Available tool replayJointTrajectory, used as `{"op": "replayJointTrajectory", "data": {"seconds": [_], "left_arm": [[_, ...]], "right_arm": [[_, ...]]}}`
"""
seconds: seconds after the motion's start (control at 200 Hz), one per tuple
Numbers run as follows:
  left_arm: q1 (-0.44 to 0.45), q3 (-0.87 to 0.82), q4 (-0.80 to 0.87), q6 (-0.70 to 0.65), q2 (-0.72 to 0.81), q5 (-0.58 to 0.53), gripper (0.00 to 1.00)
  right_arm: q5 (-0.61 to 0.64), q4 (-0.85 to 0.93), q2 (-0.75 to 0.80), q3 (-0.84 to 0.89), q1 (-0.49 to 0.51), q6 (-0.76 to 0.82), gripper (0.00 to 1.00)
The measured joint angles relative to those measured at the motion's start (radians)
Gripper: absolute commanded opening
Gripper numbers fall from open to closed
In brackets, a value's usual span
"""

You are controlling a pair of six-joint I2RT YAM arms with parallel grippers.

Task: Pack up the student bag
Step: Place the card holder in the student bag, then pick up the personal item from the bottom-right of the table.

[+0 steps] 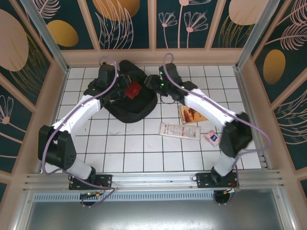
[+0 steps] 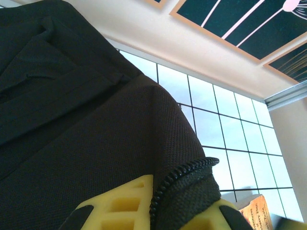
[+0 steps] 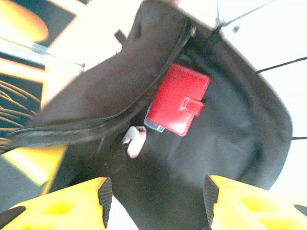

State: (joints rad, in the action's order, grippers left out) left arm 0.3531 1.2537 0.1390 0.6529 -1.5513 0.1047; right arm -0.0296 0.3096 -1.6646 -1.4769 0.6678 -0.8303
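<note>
The student bag (image 1: pixel 130 111) lies open at the back of the table, a big black fabric backpack. A red wallet (image 1: pixel 133 89) rests inside its mouth. My left gripper (image 2: pixel 181 207) is shut on the bag's zipper edge (image 2: pixel 184 172), its yellow fingers (image 2: pixel 124 201) pinching the black cloth (image 2: pixel 72 120). In the top view the left gripper (image 1: pixel 118 90) sits at the bag's left rim. My right gripper (image 3: pixel 156 199) hangs open just over the bag's interior (image 3: pixel 230 139), nothing between its pads. The red wallet (image 3: pixel 178 98) and a small pale pink object (image 3: pixel 134 140) lie inside. The right gripper (image 1: pixel 149 82) is at the bag's right rim.
To the right of the bag, a brown booklet (image 1: pixel 191 114), a white leaflet (image 1: pixel 180 130) and a small pink packet (image 1: pixel 212 138) lie on the white tiled table (image 1: pixel 124 148). Patterned walls (image 1: pixel 72 28) close the table on three sides.
</note>
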Motion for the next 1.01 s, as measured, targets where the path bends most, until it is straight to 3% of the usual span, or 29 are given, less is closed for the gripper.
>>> {"op": "replayJointTrajectory", "data": {"seconds": [0.06, 0.15, 0.28, 0.485, 0.736, 0.796, 1.006], "left_arm": [[0.0, 0.0, 0.0, 0.003, 0.0, 0.0, 0.0], [0.0, -0.001, 0.0, 0.007, 0.0, 0.0, 0.0], [0.0, -0.001, 0.0, 0.014, 0.0, 0.004, 0.0], [0.0, -0.001, -0.001, 0.022, 0.0, 0.007, 0.0], [0.0, -0.002, -0.001, 0.023, 0.0, 0.016, 0.0], [0.0, -0.003, -0.001, 0.026, 0.0, 0.016, 0.0], [0.0, -0.003, -0.001, 0.026, -0.001, 0.016, 0.0]], "right_arm": [[0.067, 0.063, 0.112, 0.049, -0.003, -0.013, 0.63], [0.159, 0.198, 0.232, 0.118, -0.043, -0.071, 0.78], [0.245, 0.405, 0.276, 0.244, -0.167, -0.151, 0.89], [0.259, 0.571, 0.308, 0.47, -0.34, -0.193, 0.91], [0.162, 0.492, 0.376, 0.65, -0.568, -0.166, 0.93], [0.147, 0.483, 0.37, 0.677, -0.594, -0.162, 0.99], [0.125, 0.483, 0.369, 0.69, -0.601, -0.15, 0.99]]}}
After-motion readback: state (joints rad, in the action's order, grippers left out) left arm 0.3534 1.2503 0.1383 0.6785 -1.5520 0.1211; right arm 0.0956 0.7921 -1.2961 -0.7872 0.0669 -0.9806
